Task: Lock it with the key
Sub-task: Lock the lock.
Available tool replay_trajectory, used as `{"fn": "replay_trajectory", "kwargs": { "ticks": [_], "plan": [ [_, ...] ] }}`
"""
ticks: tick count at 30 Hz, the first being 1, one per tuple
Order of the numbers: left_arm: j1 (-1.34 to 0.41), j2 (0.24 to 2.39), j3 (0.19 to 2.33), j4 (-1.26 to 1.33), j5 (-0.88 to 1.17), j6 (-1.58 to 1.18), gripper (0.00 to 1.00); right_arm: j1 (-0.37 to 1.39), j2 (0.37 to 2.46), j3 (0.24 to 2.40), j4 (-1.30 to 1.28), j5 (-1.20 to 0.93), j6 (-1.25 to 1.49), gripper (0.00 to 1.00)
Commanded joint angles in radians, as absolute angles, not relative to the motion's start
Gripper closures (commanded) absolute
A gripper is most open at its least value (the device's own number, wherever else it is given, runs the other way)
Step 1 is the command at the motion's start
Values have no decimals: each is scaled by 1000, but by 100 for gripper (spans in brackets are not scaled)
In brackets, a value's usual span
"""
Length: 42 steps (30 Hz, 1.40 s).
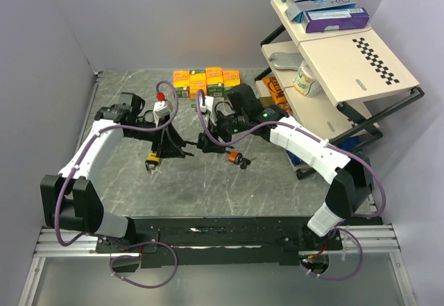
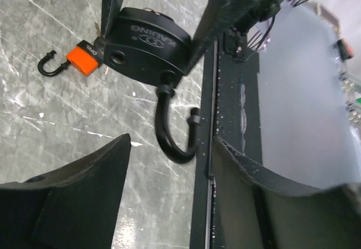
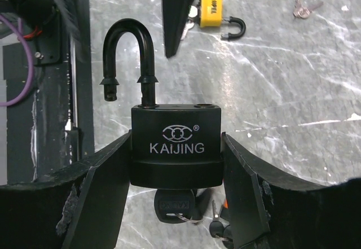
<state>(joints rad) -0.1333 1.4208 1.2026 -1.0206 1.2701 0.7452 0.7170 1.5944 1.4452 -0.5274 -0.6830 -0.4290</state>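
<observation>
A black KAIJING padlock (image 3: 175,144) hangs above the table, and my right gripper (image 3: 176,143) is shut on its body from both sides. Its shackle (image 3: 128,51) stands open, with the free end out of its hole. A black-headed key (image 3: 181,205) on a ring sticks in the bottom of the lock. In the left wrist view the same padlock (image 2: 148,44) points its shackle (image 2: 176,133) toward my left gripper (image 2: 172,147). That gripper is open, with the bend of the shackle between its fingertips (image 2: 121,147) and touching neither. In the top view the two grippers meet at the table's middle (image 1: 198,143).
An orange padlock (image 2: 84,60) lies on the marble table beside the black one. A yellow padlock (image 3: 213,11) with keys lies further out. Small orange and yellow boxes (image 1: 208,80) line the back wall. A tilted white shelf rack (image 1: 340,63) stands at the right.
</observation>
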Motion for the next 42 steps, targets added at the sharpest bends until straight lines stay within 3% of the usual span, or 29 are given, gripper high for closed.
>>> {"fn": "replay_trajectory", "kwargs": {
  "ticks": [1, 6, 7, 10, 12, 13, 14, 15, 16, 19, 30, 42],
  "plan": [
    [-172, 1338, 1161, -858, 1249, 632, 43, 736, 1494, 1456, -469, -735, -453, 100],
    [-183, 1351, 1172, -936, 1250, 715, 66, 741, 1491, 1463, -474, -750, -456, 100],
    [-183, 1354, 1180, -960, 1247, 745, 79, 741, 1493, 1463, -483, -755, -460, 100],
    [-183, 1339, 1174, -950, 1246, 739, 97, 744, 1496, 1470, -509, -787, -474, 100],
    [-183, 1322, 1167, -901, 1247, 712, 99, 742, 1506, 1492, -535, -839, -469, 100],
    [-181, 1301, 1157, -870, 1250, 645, 99, 742, 1514, 1508, -551, -853, -465, 95],
    [-176, 1289, 1152, -803, 1250, 611, 99, 738, 1528, 1522, -587, -880, -444, 83],
    [-173, 1276, 1149, -767, 1255, 576, 99, 730, 1532, 1541, -604, -900, -437, 65],
    [-167, 1253, 1141, -734, 1265, 498, 99, 720, 1534, 1543, -612, -917, -425, 33],
    [-149, 1226, 1140, -600, 1295, 361, 99, 664, 1497, 1502, -569, -972, -348, 14],
    [-150, 1158, 1127, -172, 1350, -130, 99, 603, 1347, 1352, -321, -924, -250, 3],
    [-190, 1121, 1140, -39, 1342, -267, 99, 597, 1333, 1313, -131, -1017, -209, 3]
  ]
}}
